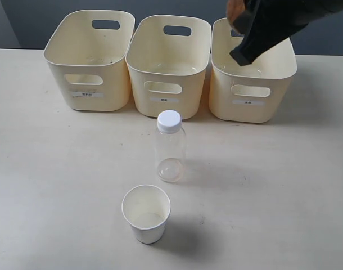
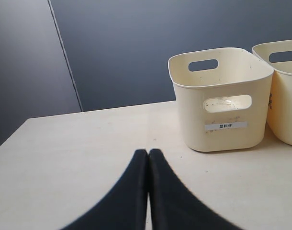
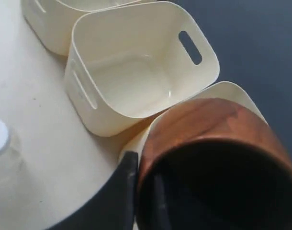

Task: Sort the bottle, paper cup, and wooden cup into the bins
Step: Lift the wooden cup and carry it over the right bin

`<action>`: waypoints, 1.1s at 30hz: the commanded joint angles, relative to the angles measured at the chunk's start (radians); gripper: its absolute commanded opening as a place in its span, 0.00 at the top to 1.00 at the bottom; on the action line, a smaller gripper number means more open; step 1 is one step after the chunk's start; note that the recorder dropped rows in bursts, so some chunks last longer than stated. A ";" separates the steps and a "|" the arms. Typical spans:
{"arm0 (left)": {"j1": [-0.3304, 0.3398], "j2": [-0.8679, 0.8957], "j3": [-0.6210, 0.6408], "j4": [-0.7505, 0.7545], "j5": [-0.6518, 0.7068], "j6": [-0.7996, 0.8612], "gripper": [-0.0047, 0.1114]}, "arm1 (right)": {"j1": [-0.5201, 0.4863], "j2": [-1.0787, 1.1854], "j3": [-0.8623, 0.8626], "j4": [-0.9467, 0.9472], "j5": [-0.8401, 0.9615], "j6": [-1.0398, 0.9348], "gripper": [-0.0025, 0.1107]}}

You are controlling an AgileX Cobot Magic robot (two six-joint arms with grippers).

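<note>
My right gripper [image 3: 143, 167] is shut on the wooden cup [image 3: 208, 124], one finger outside its rim and one inside. In the exterior view the wooden cup [image 1: 234, 12] shows only as a brown patch by the right gripper [image 1: 242, 25], above the right bin [image 1: 256, 115]. The clear bottle [image 1: 170, 147] with its white cap stands upright on the table in front of the middle bin [image 1: 168, 107]. Nearer the front, the white paper cup [image 1: 146, 214] stands upright. My left gripper [image 2: 148, 153] is shut and holds nothing, well above the table, away from the bins.
The three cream bins stand in a row at the back of the table, the left bin [image 1: 112, 84] and the middle bin [image 3: 136, 115] showing nothing inside. A dark wall [image 2: 136, 48] rises behind the table's far edge.
</note>
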 commanded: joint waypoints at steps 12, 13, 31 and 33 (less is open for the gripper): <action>0.000 -0.005 0.002 0.000 -0.007 -0.001 0.96 | -0.177 0.347 -0.198 0.007 -0.017 0.024 0.98; 0.000 -0.005 0.002 0.000 -0.007 -0.001 0.96 | -0.189 0.373 -0.214 0.008 -0.021 0.024 0.98; 0.000 -0.005 0.002 0.000 -0.007 -0.001 0.96 | -0.265 0.708 -0.441 0.135 -0.020 -0.121 0.98; 0.000 -0.005 0.002 0.000 -0.007 -0.001 0.96 | -0.275 0.728 -0.453 0.142 -0.006 -0.143 0.98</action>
